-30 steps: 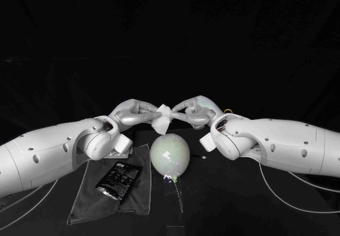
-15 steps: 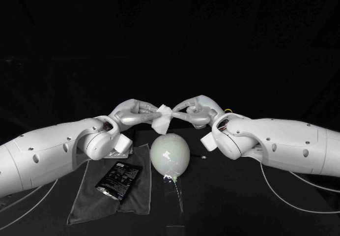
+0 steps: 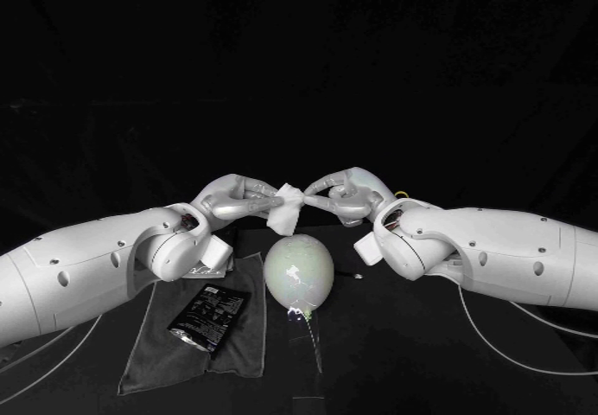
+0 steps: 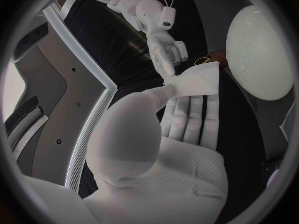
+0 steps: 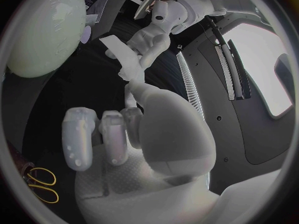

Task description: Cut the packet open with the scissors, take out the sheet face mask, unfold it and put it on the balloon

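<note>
A folded white sheet mask [image 3: 285, 213] hangs in the air between my two hands, above the far end of the pale balloon [image 3: 298, 271]. My left hand [image 3: 234, 201] pinches its left edge and my right hand [image 3: 339, 195] pinches its right edge. In the left wrist view the mask [image 4: 201, 79] sits at my left hand's fingertips [image 4: 187, 109], with the right hand [image 4: 164, 50] beyond and the balloon [image 4: 258, 52] beside it. In the right wrist view the mask [image 5: 122, 57] is between my right hand [image 5: 127, 124] and the left hand [image 5: 152, 37]. The black packet [image 3: 208, 315] lies on a grey cloth [image 3: 168, 359].
The yellow-handled scissors [image 5: 40, 184] stand in a brown holder behind my right wrist. The balloon's stem [image 3: 310, 341] runs toward the table's near edge. The grey cloth covers the table to the left of the balloon.
</note>
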Tool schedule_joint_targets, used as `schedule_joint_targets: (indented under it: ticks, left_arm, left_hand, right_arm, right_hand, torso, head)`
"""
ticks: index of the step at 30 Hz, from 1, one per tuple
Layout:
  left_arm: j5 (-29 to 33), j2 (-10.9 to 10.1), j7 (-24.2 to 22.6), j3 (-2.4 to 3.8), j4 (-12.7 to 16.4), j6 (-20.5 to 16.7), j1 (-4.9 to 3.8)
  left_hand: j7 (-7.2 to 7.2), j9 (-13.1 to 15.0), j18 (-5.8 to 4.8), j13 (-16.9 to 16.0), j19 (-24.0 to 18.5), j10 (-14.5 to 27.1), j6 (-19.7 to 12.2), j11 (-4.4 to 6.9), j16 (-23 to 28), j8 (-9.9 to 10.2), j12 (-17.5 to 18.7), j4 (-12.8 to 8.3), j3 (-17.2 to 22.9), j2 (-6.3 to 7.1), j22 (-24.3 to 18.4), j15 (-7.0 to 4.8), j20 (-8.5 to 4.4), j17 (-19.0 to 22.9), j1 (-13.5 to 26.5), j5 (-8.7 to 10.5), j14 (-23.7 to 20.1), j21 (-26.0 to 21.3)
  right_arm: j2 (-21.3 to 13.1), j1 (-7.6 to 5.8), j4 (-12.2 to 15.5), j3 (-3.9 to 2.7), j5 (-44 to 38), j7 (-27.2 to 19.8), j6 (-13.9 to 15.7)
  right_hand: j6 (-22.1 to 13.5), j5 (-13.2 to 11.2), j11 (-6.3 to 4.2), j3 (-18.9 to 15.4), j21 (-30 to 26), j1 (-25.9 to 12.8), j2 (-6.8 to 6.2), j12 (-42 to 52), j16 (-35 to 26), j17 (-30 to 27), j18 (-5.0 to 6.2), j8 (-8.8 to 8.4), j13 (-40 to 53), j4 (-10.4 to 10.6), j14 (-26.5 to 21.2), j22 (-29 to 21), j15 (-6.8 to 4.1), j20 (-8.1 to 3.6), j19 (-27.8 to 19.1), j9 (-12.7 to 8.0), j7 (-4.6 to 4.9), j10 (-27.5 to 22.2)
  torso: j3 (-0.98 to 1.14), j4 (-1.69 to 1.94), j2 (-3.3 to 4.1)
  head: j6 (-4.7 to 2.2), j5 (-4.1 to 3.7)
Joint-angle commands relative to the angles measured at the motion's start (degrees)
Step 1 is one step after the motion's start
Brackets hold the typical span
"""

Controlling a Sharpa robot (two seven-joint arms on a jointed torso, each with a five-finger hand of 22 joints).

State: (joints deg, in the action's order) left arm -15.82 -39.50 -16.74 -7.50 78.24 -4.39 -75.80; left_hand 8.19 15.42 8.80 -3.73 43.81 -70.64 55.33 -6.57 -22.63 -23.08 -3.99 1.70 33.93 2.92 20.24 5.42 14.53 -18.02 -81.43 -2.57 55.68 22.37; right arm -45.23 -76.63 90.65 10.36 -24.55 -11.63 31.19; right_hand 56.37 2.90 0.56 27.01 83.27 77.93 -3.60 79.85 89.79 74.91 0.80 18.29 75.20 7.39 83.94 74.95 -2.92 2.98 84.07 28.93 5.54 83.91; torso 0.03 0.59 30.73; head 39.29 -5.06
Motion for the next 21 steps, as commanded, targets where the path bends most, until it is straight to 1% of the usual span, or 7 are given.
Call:
schedule_joint_targets:
  ticks: [1, 3, 4, 5, 6, 17, 21]
  left_arm:
    - [0.32, 0.1, -0.49, 0.09, 0.08, -0.03, -0.05]
    - [0.45, 0.11, -0.54, 0.09, 0.09, -0.09, -0.05]
    - [0.52, 0.12, -0.56, 0.09, 0.09, -0.12, -0.05]
    - [0.58, 0.12, -0.58, 0.09, 0.1, -0.13, -0.05]
    - [0.66, 0.12, -0.59, 0.09, 0.1, -0.14, -0.05]
    - [1.15, 0.06, -0.64, 0.09, 0.24, -0.25, -0.04]
    - [1.2, 0.03, -0.66, 0.09, 0.27, -0.29, -0.04]
  left_hand:
    - [-0.09, 6.33, 0.51, -0.04, 0.01, 0.18, -0.15, 0.1, -1.01, -0.04, 0.3, -0.6, -0.09, -0.62, 0.73, -0.55, -0.56, -0.48, 0.13, -0.19, 2.09, 0.99]
    - [-0.09, 6.42, 0.51, -0.05, -0.01, 0.18, -0.15, 0.13, -1.08, -0.03, 0.29, -0.68, -0.07, -0.66, 0.97, -0.63, -0.62, -0.55, 0.21, -0.19, 2.35, 1.28]
    - [-0.09, 6.42, 0.51, -0.05, -0.01, 0.18, -0.15, 0.13, -1.08, -0.03, 0.29, -0.68, -0.07, -0.66, 0.97, -0.63, -0.62, -0.55, 0.21, -0.19, 2.35, 1.28]
    - [-0.1, 6.55, 0.49, -0.04, -0.14, 0.19, -0.16, 0.15, -1.1, 0.01, 0.3, -0.84, -0.05, -0.65, 1.35, -0.7, -0.7, -0.61, 0.35, -0.2, 2.57, 1.69]
    - [-0.1, 6.55, 0.49, -0.04, -0.14, 0.19, -0.16, 0.15, -1.1, 0.01, 0.3, -0.84, -0.05, -0.65, 1.35, -0.7, -0.7, -0.61, 0.35, -0.2, 2.57, 1.69]
    - [-0.05, 6.75, 0.41, -0.04, -0.45, 0.19, -0.16, 0.18, -0.99, 0.06, 0.3, -1.02, 0.04, -0.7, 1.85, -0.72, -0.77, -0.67, 0.54, -0.2, 2.65, 2.19]
    - [-0.03, 6.82, 0.38, -0.04, -0.56, 0.19, -0.16, 0.19, -0.96, 0.07, 0.3, -1.08, 0.08, -0.73, 2.03, -0.73, -0.79, -0.69, 0.6, -0.2, 2.68, 2.38]
  right_arm:
    - [0.0, 0.0, -0.09, -0.04, 0.64, -0.03, -2.03]
    - [0.0, 0.0, -0.17, -0.04, 0.72, 0.34, -2.54]
    - [-0.01, 0.0, -0.23, -0.04, 0.76, 0.58, -2.86]
    - [-0.02, 0.0, -0.28, -0.04, 0.78, 0.74, -3.07]
    - [-0.05, 0.0, -0.33, -0.04, 0.81, 0.93, -3.32]
    - [-0.54, 0.01, -0.47, -0.01, 0.28, 1.62, -4.68]
    - [-0.71, 0.21, -0.34, 0.0, 0.05, 1.67, -5.18]
  right_hand:
    - [-2.1, -0.13, 1.28, -0.58, -1.45, -1.25, -0.49, -3.05, -0.07, 14.73, 1.04, -1.56, 6.49, 0.92, 5.94, 12.47, 0.85, 0.63, 1.63, -0.91, 1.01, -0.58]
    - [-4.97, 0.08, 2.57, -1.35, -3.94, -2.67, -1.29, -6.86, -1.17, 13.33, 1.5, -3.58, 4.21, 1.88, 5.41, 11.7, 1.98, 1.41, 0.27, -1.78, 2.52, -2.99]
    - [-5.86, -0.04, 3.01, -1.64, -4.51, -2.93, -1.7, -7.67, -1.52, 12.89, 1.6, -4.28, 3.72, 2.02, 5.22, 11.52, 2.36, 1.69, -0.06, -2.09, 3.01, -3.59]
    - [-5.86, -0.04, 3.01, -1.64, -4.51, -2.93, -1.7, -7.67, -1.52, 12.89, 1.6, -4.28, 3.72, 2.02, 5.22, 11.52, 2.36, 1.69, -0.06, -2.09, 3.01, -3.59]
    - [-7.08, 0.03, 3.73, -2.1, -5.84, -3.26, -2.13, -9.19, -2.14, 12.14, 1.84, -5.48, 2.77, 2.31, 4.86, 11.12, 3.09, 2.35, -0.83, -2.62, 3.79, -4.82]
    - [-7.32, 0.01, 4.08, -2.48, -6.38, -3.21, -2.4, -9.66, -2.36, 11.88, 1.98, -6.12, 2.39, 2.37, 4.7, 10.97, 3.47, 2.84, -1.15, -2.92, 4.11, -5.36]
    - [-7.11, 0.02, 4.16, -2.92, -6.51, -3.27, -2.88, -9.62, -2.41, 11.82, 2.03, -6.3, 2.35, 2.37, 4.66, 10.94, 3.56, 3.08, -1.23, -3.01, 4.16, -5.47]
  torso:
    - [0.01, 0.04, -0.02]
    - [0.0, 0.03, -0.02]
    - [0.0, 0.02, -0.03]
    - [-0.01, 0.01, -0.03]
    - [-0.01, 0.01, -0.03]
    - [0.0, -0.01, 0.02]
    - [0.02, 0.0, 0.02]
  head:
    - [0.03, 0.02]
    - [0.02, 0.06]
    - [0.01, 0.07]
    - [0.0, 0.07]
    - [0.0, 0.07]
    - [-0.04, 0.08]
    - [0.01, 0.04]
